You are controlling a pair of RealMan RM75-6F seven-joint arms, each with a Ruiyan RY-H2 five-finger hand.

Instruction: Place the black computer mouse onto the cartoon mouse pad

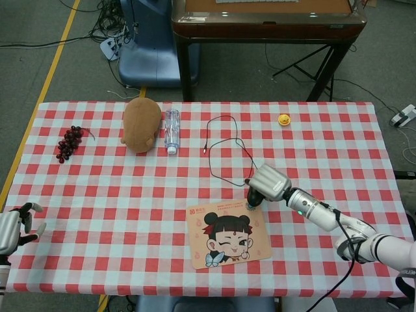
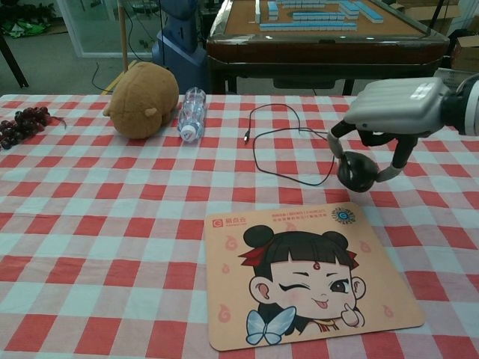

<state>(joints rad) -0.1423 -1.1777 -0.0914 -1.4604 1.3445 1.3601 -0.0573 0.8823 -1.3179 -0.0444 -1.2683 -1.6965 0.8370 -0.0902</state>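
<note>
- The right hand (image 2: 389,112) holds the black mouse (image 2: 357,171) tight between its fingers, up off the table.
- The cartoon mouse pad (image 2: 307,273) lies just below and in front of that hand.
- Next it should go a bit more over the pad, then come down slowly.
- The cable (image 2: 288,153) trails behind the hand; do not let it tug.
- The left hand (image 1: 14,224) holds nothing, fingers apart.

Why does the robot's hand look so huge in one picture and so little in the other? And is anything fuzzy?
In the chest view the right hand holding the black mouse is near the camera, so it looms large; the head view looks down from farther off, so the right hand looks small. Both views are fairly sharp, with soft, even light and faint shadows.
</note>
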